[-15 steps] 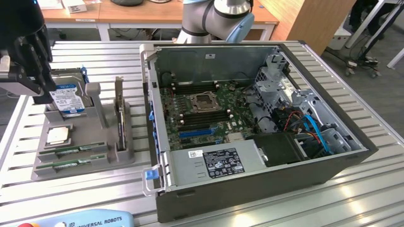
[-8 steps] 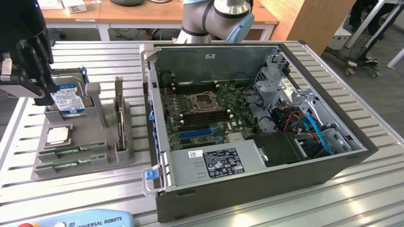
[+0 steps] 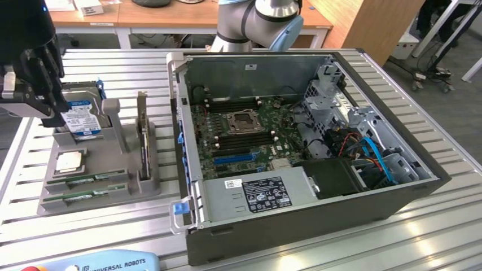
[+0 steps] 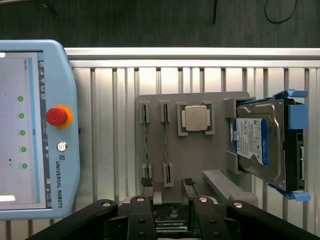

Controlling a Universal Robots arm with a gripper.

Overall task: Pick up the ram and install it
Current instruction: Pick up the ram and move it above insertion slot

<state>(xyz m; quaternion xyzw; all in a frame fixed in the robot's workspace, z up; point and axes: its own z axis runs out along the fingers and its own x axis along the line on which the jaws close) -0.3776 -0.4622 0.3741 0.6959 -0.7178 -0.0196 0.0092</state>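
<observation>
While the gripper (image 3: 47, 110) (image 4: 168, 192) is held above the grey holder (image 3: 113, 192) (image 4: 220, 102) with its jaws apart and nothing between them, two ram sticks are seen seated in the holder. One ram stick (image 3: 89, 179) (image 4: 166, 145) is set in the slot nearer the processor (image 3: 69, 162) (image 4: 196, 118). The other ram stick (image 3: 90, 193) (image 4: 145, 145) is set in the next slot, just beside it and parallel to it. Each is a long, narrow, thin green board. Dark chips along the face can be made out in the exterior view. In the wrist view each is seen edge-on as a thin line.

Counted, two ram sticks, one processor, one hard drive (image 3: 79, 116) (image 4: 257, 142) with a blue label and one holder are found on the slatted table (image 3: 421, 226). One open computer case (image 3: 301, 226) and one control pendant (image 3: 98, 262) (image 4: 35, 130) are also on it.

Both sticks are stood on a long edge. Their long axes run from the exterior view's left to its right, slightly raised toward the case. In the wrist view, the near ends of the sticks are seen close to the gripper's fingers (image 4: 146, 192).
</observation>
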